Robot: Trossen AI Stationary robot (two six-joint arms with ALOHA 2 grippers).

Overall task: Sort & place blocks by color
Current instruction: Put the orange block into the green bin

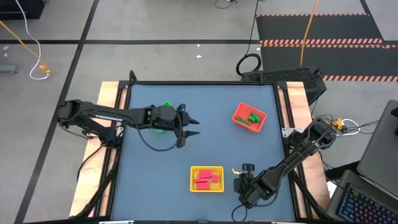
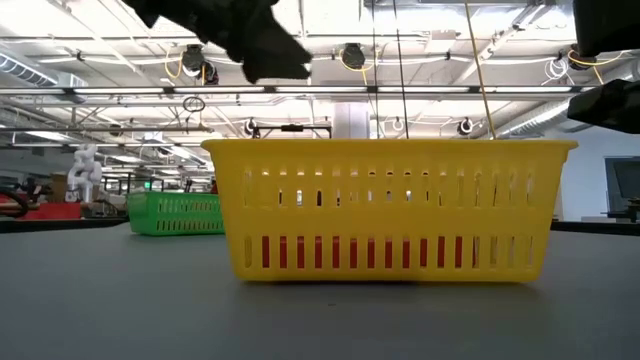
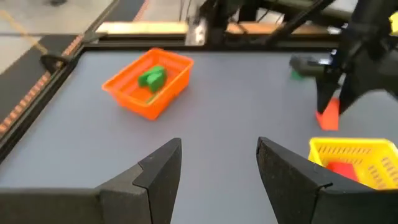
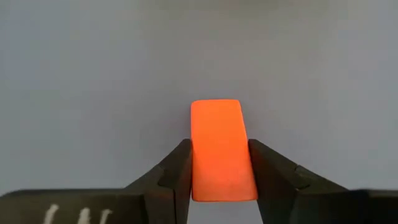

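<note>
Clamped on a salmon block (image 4: 219,152), our right gripper (image 1: 239,184) sits low at the near edge, just right of the yellow tray (image 1: 206,178), which holds red blocks (image 1: 206,180). Farther off, red tray (image 1: 249,117) holds green blocks (image 1: 254,117). Left gripper (image 1: 190,127) hovers empty, jaws parted, over mid-table. We judge sorting partly done.

Even, bright overhead lighting with soft shadows on the counter (image 1: 161,180); ceiling lamps glare in the low view; the left wrist view is slightly blurred.
</note>
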